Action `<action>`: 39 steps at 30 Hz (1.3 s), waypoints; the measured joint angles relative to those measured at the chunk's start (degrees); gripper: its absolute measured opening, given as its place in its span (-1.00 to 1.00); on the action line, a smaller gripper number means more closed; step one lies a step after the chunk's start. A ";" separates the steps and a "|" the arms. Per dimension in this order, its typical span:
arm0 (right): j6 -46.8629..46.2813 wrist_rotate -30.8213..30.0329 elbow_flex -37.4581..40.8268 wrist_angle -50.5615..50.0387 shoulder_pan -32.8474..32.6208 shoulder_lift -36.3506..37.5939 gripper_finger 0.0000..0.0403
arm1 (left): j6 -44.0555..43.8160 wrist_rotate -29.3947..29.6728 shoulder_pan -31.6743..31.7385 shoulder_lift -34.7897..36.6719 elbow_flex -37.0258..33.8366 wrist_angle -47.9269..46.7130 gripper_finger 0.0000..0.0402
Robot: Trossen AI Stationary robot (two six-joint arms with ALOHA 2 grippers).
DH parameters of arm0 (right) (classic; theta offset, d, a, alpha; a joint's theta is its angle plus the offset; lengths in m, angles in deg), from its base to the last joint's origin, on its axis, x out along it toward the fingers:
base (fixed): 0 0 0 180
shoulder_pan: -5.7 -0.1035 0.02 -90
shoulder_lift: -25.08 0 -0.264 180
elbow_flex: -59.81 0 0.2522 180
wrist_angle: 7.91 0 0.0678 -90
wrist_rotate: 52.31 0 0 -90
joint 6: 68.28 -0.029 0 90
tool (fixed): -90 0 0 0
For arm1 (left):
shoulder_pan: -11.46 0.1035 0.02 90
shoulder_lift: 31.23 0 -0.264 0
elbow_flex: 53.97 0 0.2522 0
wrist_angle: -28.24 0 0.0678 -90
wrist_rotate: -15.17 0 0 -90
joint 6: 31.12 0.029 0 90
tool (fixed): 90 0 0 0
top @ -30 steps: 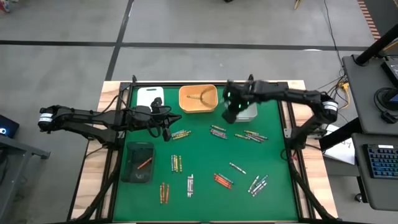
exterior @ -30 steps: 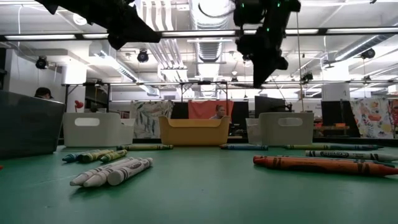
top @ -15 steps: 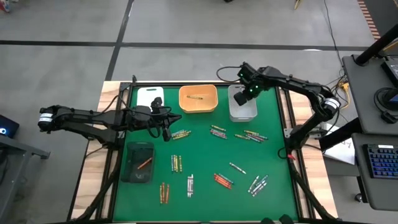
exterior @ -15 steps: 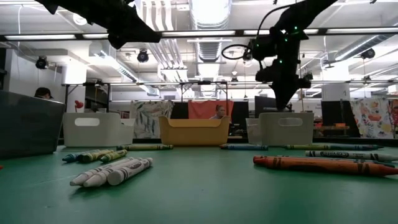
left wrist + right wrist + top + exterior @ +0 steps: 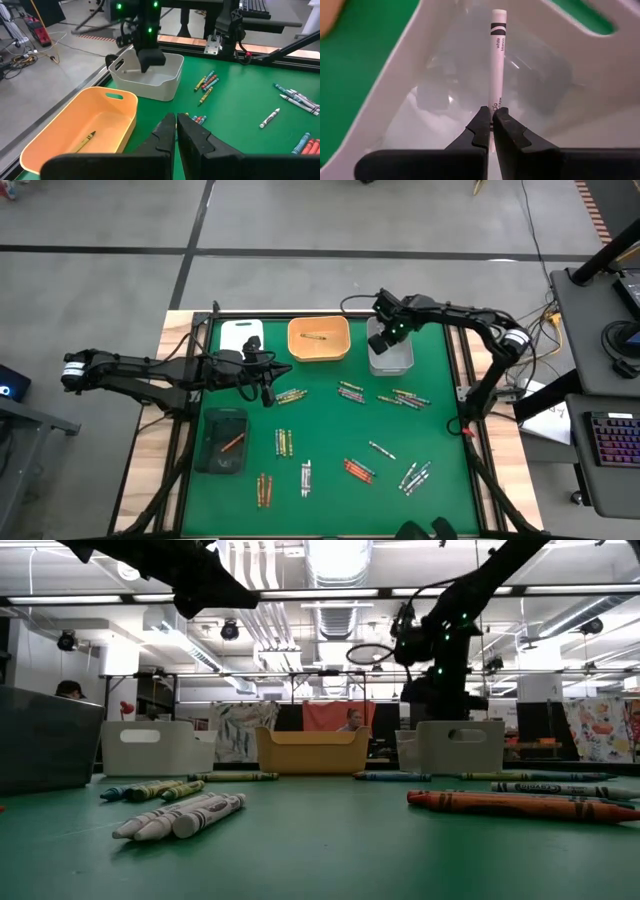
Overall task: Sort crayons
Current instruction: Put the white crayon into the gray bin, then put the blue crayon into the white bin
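My right gripper (image 5: 388,338) is at the far right of the mat, over the white bin (image 5: 391,356), shut on a white crayon (image 5: 497,60) held about level in the bin. My left gripper (image 5: 267,392) hovers shut and empty above the mat's left half, near a small group of crayons (image 5: 291,395). More crayons lie flat in groups on the green mat (image 5: 350,470), among them red-orange ones (image 5: 358,471), yellow-olive ones (image 5: 284,442) and grey-white ones (image 5: 306,477). My right gripper pinches the white crayon near one end (image 5: 494,107) between the two fingertips. The fingers come from above, pointing steeply down, and the crayon sticks out crosswise to them. It is inside the white bin; whether it touches the floor I cannot tell.
An orange bin (image 5: 318,338) with one yellow crayon (image 5: 312,337) stands left of the white bin. Another white bin (image 5: 241,335) is at the far left. A dark tray (image 5: 223,440) with a red crayon lies near the left edge.
My right gripper has swung from beside the orange bin toward the table's right and far edge and has sunk down over the white bin, rolling a little. My left gripper has kept still.
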 joint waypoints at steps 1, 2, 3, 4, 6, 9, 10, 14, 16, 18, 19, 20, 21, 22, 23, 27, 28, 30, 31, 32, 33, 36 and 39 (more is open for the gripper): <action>0.26 0.00 -0.08 0.29 -0.04 -0.59 -0.95 | 0.00 0.00 0.00 0.00 0.00 -0.01 -1.00; 0.40 0.00 -0.14 0.65 -0.10 -1.10 -0.95 | 0.00 0.00 0.00 0.00 0.00 -0.02 -1.00; 0.43 0.00 -0.19 0.78 -0.10 -1.44 -0.95 | 0.00 0.00 0.00 0.00 0.00 0.00 -1.00; 0.65 -0.01 -0.19 0.79 -0.11 -1.76 -0.95 | 0.00 0.00 0.00 0.00 0.00 -0.02 -1.00; 1.18 -0.01 -0.19 0.95 -0.11 -2.40 -0.95 | 0.00 0.00 0.00 0.00 0.00 -0.02 -1.00; 1.55 -0.01 -0.19 1.09 -0.15 -3.08 -0.88 | 0.00 0.00 0.00 0.00 0.00 -0.02 -1.00; 1.55 0.00 -0.19 1.17 -0.15 -3.16 -0.85 | 0.00 0.00 0.00 -0.01 0.00 -0.02 -1.00; 1.52 -0.02 -0.19 1.77 -0.15 -3.28 -0.74 | 0.00 0.00 0.00 -0.02 0.00 -0.02 -1.00; 1.52 -0.02 -0.21 2.22 -0.15 -3.24 -0.71 | 0.00 0.02 0.00 -0.02 0.00 -0.02 -1.00; 1.56 -0.04 -0.34 1.97 -0.15 -3.22 -0.70 | 0.00 0.00 0.00 -0.02 0.00 -0.02 -1.00; 1.55 -0.03 -0.49 1.97 -0.15 -3.13 -0.70 | 0.00 0.00 0.00 -0.02 0.00 -0.02 -1.00; 1.54 -0.02 -0.68 1.93 -0.15 -2.95 -0.70 | 0.00 0.00 0.00 -0.02 0.00 -0.02 -1.00; 1.52 0.01 -0.91 1.91 -0.15 -2.63 -0.70 | 0.00 0.00 0.00 -0.02 0.00 -0.02 -1.00; 1.48 0.02 -1.12 1.91 -0.16 -2.13 -0.70 | -0.07 0.01 0.00 -0.02 0.00 -0.02 -1.00; 1.48 0.02 -1.31 1.91 -0.29 -1.58 -0.70 | -0.35 0.00 0.00 -0.02 0.00 -0.02 -1.00; 1.50 0.11 -1.86 1.51 -1.06 1.89 -0.71 | -3.22 0.00 0.00 -0.02 0.00 0.01 -1.00; 1.50 0.09 -1.87 1.45 -1.43 3.12 -0.71 | -4.02 0.00 0.00 -0.02 0.00 -0.01 -1.00; 1.50 0.06 -1.86 1.50 -2.38 5.53 -0.71 | -5.87 -0.04 0.00 -0.02 0.00 0.00 -1.00; 1.50 0.04 -1.76 1.52 -2.95 6.82 -0.71 | -6.93 -0.05 0.00 -0.02 0.00 0.00 -1.00; 1.50 -0.02 -1.54 1.52 -3.66 8.04 -0.71 | -7.92 -0.07 0.00 -0.02 0.00 -0.01 -1.00; 1.49 -0.04 -1.39 1.52 -4.53 9.27 -0.71 | -8.84 -0.07 0.00 -0.02 0.00 0.01 -1.00; 1.49 -0.07 -0.47 2.55 -7.64 12.85 -0.71 | -11.37 -0.09 -0.08 -0.02 0.00 0.00 -1.00; 1.50 -0.09 1.17 5.28 -11.06 16.37 -0.71 | -13.14 -0.11 -0.23 -0.02 0.00 -0.02 -1.00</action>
